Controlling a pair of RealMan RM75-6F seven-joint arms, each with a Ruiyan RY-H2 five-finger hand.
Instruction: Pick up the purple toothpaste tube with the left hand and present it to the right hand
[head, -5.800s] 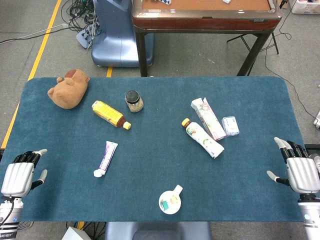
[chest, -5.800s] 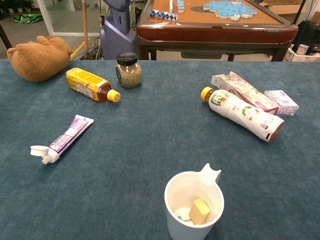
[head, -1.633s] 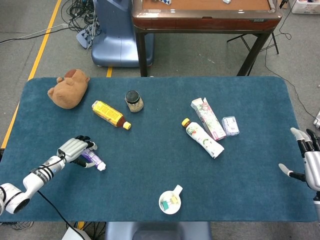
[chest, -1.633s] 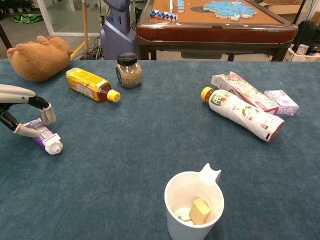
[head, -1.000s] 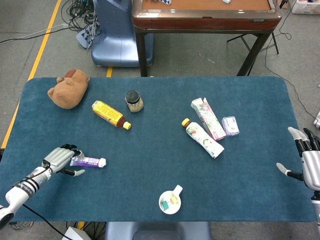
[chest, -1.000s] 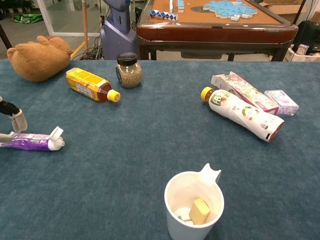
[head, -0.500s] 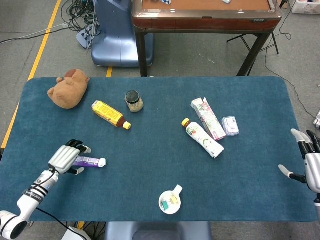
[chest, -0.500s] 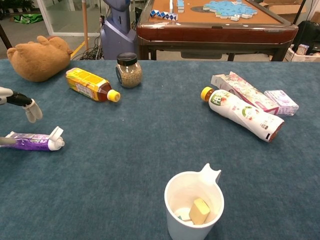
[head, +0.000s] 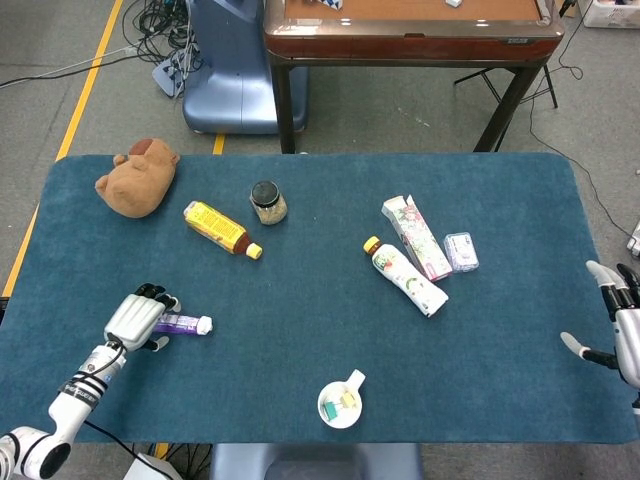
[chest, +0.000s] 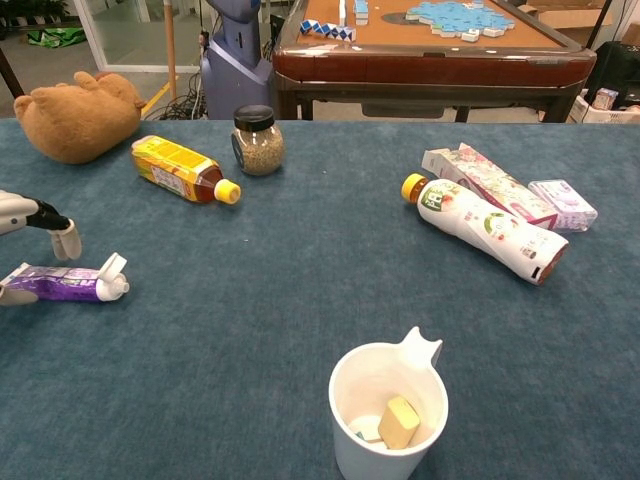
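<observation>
The purple toothpaste tube (head: 181, 323) lies flat near the table's front left, its white flip cap (chest: 110, 279) open and pointing right. My left hand (head: 138, 314) hovers over the tube's tail end. In the chest view its fingers (chest: 63, 237) hang just behind the tube (chest: 60, 283) and the thumb lies by the tail at the frame's edge. The tube rests on the cloth, not lifted. My right hand (head: 622, 335) stands at the table's right edge, fingers spread, holding nothing.
A brown plush toy (head: 137, 179), a yellow bottle (head: 220, 228) and a dark-lidded jar (head: 267, 201) sit at the back left. A white bottle (head: 407, 277), a printed carton (head: 416, 236) and a small clear box (head: 461, 251) lie right of centre. A white cup (chest: 387, 410) stands front centre.
The left hand has shifted slightly right and lowered its fingers closer to the tube's tail. The tube, knocked round earlier, now lies still. The right hand has risen a little.
</observation>
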